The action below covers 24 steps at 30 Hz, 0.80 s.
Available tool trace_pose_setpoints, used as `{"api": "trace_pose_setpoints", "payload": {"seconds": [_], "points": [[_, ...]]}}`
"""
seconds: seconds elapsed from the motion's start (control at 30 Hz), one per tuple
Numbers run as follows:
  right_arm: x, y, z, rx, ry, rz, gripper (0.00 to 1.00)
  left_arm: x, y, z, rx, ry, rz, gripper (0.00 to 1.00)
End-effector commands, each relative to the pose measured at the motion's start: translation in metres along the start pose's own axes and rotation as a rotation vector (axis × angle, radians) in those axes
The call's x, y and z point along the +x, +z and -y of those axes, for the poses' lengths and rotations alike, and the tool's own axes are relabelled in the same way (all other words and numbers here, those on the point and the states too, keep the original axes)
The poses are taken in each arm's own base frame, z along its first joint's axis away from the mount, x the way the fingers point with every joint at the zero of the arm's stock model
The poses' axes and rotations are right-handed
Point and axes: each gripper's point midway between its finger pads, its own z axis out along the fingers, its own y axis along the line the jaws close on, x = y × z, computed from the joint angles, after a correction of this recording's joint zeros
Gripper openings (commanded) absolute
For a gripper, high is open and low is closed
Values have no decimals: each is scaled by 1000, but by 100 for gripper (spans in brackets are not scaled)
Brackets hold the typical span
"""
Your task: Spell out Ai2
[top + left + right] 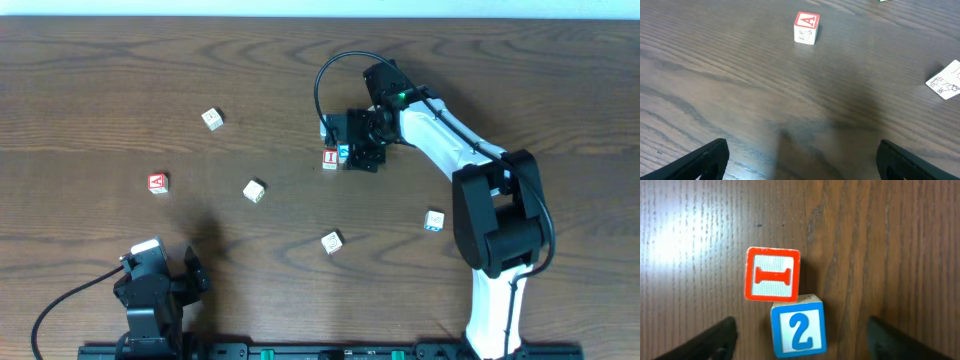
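Right gripper [347, 150] hangs, seen from overhead, over the I [330, 158] and 2 [344, 151], a little right of the table's [500, 60] middle, toward its far edge. The A [158, 183] lies well apart, toward the left edge, with pale cubes [254, 190] between. Our left gripper [160, 272] sits by the near edge.

In the left wrist view its fingers stand wide apart and empty, the A [805, 27] ahead of them.

In the right wrist view our fingers [715, 342] flank the 2 [799, 330], parted and touching nothing. The I [772, 275] touches the 2, offset and turned sideways to it. Because they touch, we judge that closing here could drag the I or twist the 2, leaving the row crooked.
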Motion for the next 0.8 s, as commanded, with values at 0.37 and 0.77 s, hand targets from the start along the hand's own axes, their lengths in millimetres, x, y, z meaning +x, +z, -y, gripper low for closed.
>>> {"api": "trace_pose_setpoints", "payload": {"seconds": [0.37,0.77], "points": [[4,19,-7,-43,35,5,60,18,5,-4,-18,27,-57,95],[4,21,-5,-36,51,9,45,18,5,-4,-18,27,-57,95]]}}
